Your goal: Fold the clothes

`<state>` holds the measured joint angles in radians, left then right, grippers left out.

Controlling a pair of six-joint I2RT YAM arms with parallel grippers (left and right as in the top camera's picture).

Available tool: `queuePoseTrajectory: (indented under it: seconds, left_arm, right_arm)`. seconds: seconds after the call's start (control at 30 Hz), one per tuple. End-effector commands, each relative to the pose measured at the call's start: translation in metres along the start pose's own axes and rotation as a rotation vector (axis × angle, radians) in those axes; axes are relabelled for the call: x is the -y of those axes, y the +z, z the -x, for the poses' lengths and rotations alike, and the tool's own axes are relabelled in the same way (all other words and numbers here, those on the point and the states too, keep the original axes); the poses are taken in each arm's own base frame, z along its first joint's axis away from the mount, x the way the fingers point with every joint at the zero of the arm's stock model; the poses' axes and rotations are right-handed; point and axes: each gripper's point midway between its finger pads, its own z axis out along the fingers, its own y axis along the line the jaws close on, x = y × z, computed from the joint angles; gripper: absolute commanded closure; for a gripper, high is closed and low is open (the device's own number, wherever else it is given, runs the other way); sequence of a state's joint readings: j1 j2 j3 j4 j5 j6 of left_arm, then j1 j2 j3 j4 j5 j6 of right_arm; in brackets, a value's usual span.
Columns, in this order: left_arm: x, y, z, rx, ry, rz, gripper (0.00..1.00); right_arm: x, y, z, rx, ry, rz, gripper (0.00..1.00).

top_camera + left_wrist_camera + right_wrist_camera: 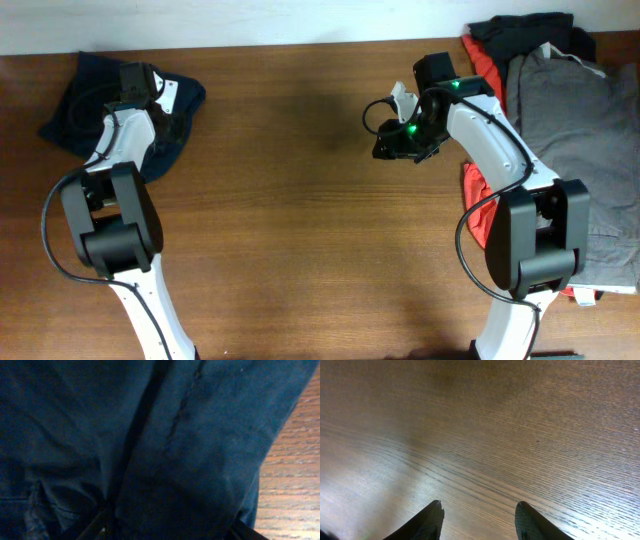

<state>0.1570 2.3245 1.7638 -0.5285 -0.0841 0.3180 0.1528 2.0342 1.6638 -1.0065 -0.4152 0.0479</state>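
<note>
Two left fingers (245,535) straddle the navy shorts (200,450).

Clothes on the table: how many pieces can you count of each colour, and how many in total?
Navy blue shorts: 1
Grey trousers: 1
Red-orange garment: 1
Black garment: 1
Total: 4, as far as the pile on the right can be told apart.

Bare counter (485,435) spreads beneath and ahead of the right gripper (479,512); shorts (150,435) fill the space ahead of the left gripper (169,532).
</note>
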Motion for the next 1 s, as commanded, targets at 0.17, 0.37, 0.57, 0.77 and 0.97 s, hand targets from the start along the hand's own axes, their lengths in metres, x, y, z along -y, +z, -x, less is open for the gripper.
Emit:
queuePoseTrajectory:
  seconds: [0.17,0.37,0.57,0.77,0.97]
  left_arm:
    - [0.017,0.055,-0.039,-0.1,-0.286,-0.009,0.37]
    - [0.013,0.059,-0.018,-0.009,-0.504,0.002,0.31]
    - [0.015,0.058,0.006,0.084,-0.532,-0.05,0.3]
    - [0.006,0.055,0.009,0.096,-0.536,-0.036,0.22]
    - [-0.017,0.007,0.03,0.11,-0.501,-0.021,0.02]
  right_arm:
    - [0.005,0.006,-0.003,-0.017,0.004,-0.009,0.48]
    - [0.005,0.006,-0.003,-0.017,0.003,-0.01,0.48]
    - [0.006,0.006,-0.003,-0.017,0.003,-0.01,0.48]
    - [0.005,0.007,-0.003,-0.017,0.001,-0.009,0.43]
    - [0.01,0.006,0.003,0.007,-0.016,-0.041,0.02]
